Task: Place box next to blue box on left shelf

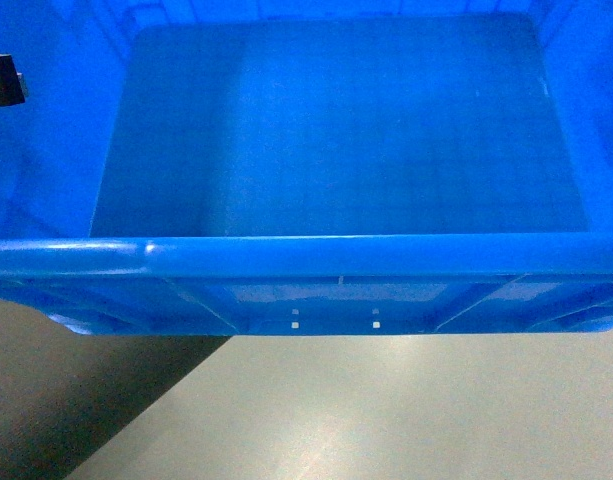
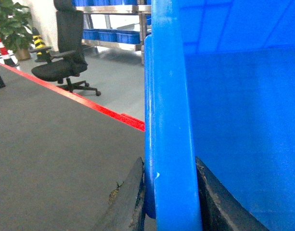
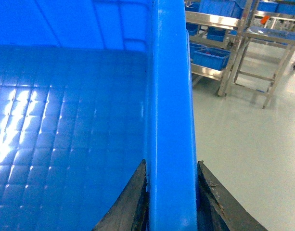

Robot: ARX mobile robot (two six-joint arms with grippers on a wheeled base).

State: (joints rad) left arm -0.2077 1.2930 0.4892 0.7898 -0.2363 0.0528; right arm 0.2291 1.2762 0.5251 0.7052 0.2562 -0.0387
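Observation:
The box [image 1: 326, 130], a large bright-blue crate with a grid floor, fills the head view, held above the grey floor with its thick near rim [image 1: 306, 255] across the middle. In the left wrist view my left gripper [image 2: 170, 163] is shut on the box's rim [image 2: 169, 96], one dark finger [image 2: 130, 202] outside the wall and one inside. My right gripper [image 3: 170, 166] is likewise shut on the opposite rim [image 3: 169, 86], its fingers [image 3: 214, 202] straddling the wall. The left shelf and the blue box on it are out of view.
A black office chair [image 2: 65, 53], a potted plant [image 2: 12, 21] and a red floor line [image 2: 94, 107] lie to the left. Steel racks holding small blue bins [image 2: 113, 34] [image 3: 212, 57] and a steel frame table [image 3: 270, 53] stand beyond. Grey floor [image 1: 386, 420] lies below the box.

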